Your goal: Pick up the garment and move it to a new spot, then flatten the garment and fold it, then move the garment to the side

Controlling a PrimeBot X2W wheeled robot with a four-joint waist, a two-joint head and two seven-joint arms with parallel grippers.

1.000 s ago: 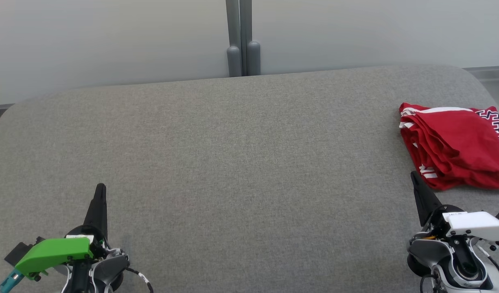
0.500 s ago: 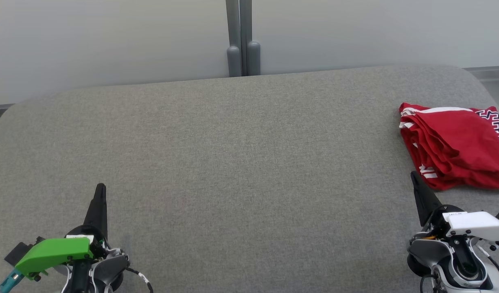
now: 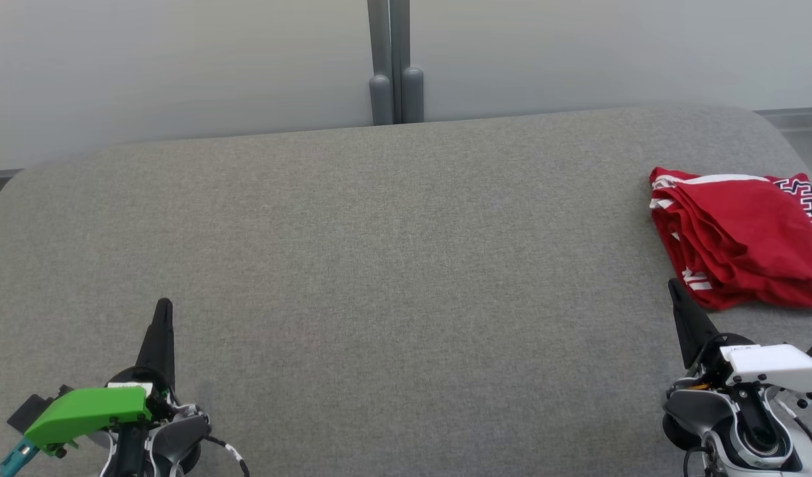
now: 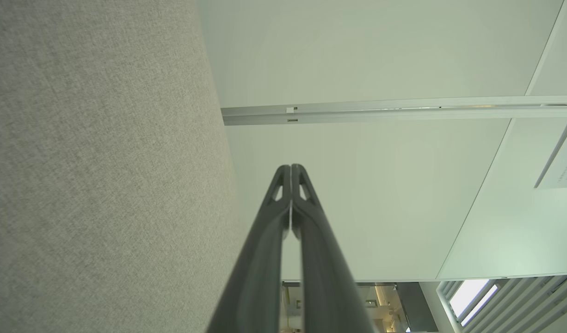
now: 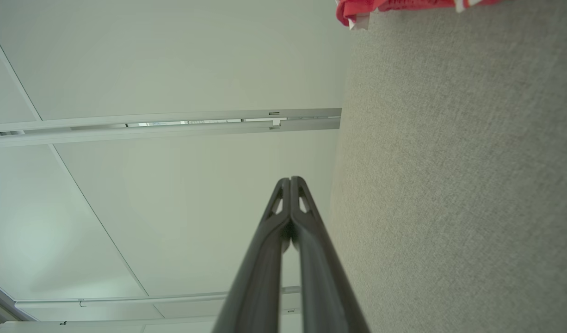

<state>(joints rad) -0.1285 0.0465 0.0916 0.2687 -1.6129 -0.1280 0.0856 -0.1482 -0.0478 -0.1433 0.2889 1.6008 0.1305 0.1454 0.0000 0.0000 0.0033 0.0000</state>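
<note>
The garment [image 3: 744, 235] is red with white stripes and dark lettering, bunched in loose folds at the far right of the grey fabric table [image 3: 393, 265]. An edge of the garment [image 5: 385, 7] shows at the top of the right wrist view. My right gripper [image 3: 674, 285] is shut and empty, its tip just short of the garment's near left corner. Its fingertips meet in the right wrist view [image 5: 290, 179]. At the lower left my left gripper [image 3: 163, 305] rests shut and empty, far from the garment, fingers pressed together in the left wrist view [image 4: 291, 167].
A grey double post [image 3: 394, 63] stands behind the table's far edge against a pale wall. The table's rounded corners lie at the far left and far right. The garment lies close to the table's right edge.
</note>
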